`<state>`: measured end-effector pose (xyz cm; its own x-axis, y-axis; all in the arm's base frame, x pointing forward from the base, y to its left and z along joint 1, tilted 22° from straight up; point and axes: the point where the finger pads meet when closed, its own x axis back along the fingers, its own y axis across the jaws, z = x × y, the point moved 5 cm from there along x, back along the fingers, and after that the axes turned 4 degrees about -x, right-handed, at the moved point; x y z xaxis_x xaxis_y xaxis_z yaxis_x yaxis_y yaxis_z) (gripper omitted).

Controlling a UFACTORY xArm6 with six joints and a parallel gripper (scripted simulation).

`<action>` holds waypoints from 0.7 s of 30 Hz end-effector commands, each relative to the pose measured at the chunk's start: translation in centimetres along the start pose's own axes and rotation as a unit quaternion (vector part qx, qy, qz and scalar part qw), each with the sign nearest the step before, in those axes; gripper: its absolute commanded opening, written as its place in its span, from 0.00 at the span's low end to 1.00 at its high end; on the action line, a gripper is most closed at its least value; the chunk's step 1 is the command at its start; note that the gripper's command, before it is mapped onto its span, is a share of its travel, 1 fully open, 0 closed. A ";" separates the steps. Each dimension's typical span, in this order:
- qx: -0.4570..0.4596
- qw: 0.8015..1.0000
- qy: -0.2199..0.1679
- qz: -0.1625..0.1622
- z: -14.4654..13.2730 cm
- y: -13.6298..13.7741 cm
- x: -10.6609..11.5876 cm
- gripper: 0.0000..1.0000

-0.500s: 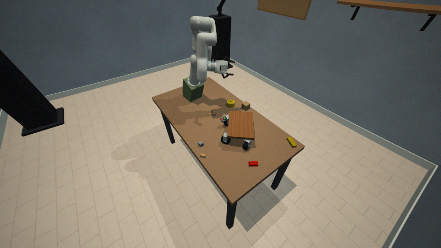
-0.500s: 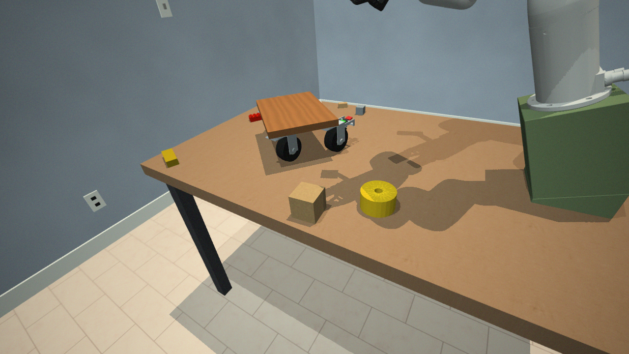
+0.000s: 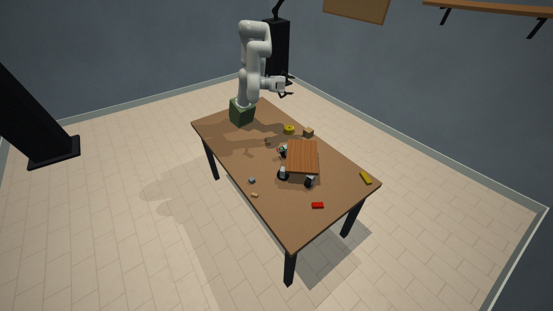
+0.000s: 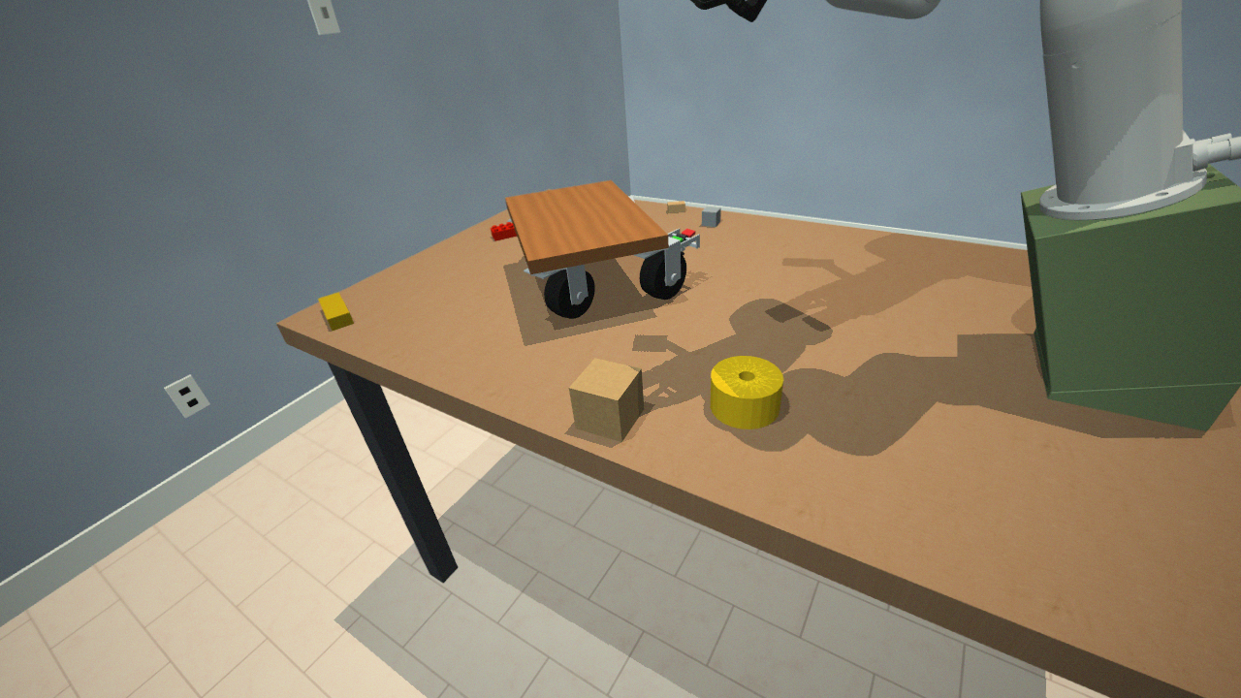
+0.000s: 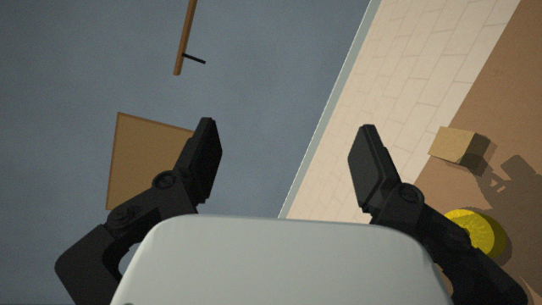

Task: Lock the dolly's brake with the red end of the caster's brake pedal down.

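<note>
Mid-table dolly (image 3: pixel 302 156), well apart from the raised, empty, spread-open hand (image 3: pixel 286 93).
</note>
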<state>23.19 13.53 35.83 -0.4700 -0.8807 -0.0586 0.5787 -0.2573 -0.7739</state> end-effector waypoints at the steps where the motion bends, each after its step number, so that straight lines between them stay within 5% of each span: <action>1: 0.001 1.000 0.000 0.000 0.0 0.0 0.0 1.00; 2: 0.001 1.000 0.000 0.000 0.0 0.0 0.0 1.00; 3: 0.001 1.000 0.000 0.000 0.0 0.0 0.0 0.00; 7: 0.019 1.000 -0.019 -0.001 -0.2 0.1 -0.3 0.00; 11: 0.093 0.991 -0.093 -0.003 -1.1 1.0 -1.2 0.00; 17: 0.235 0.947 -0.221 0.002 -2.6 3.2 -1.7 0.00; 19: 0.235 0.947 -0.221 0.002 -2.6 3.2 -1.7 0.00; 21: 0.315 0.905 -0.286 0.010 -3.4 5.2 -1.4 0.00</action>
<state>24.02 14.82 31.60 -0.2246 -0.9341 0.2777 0.8537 -0.3260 -0.4060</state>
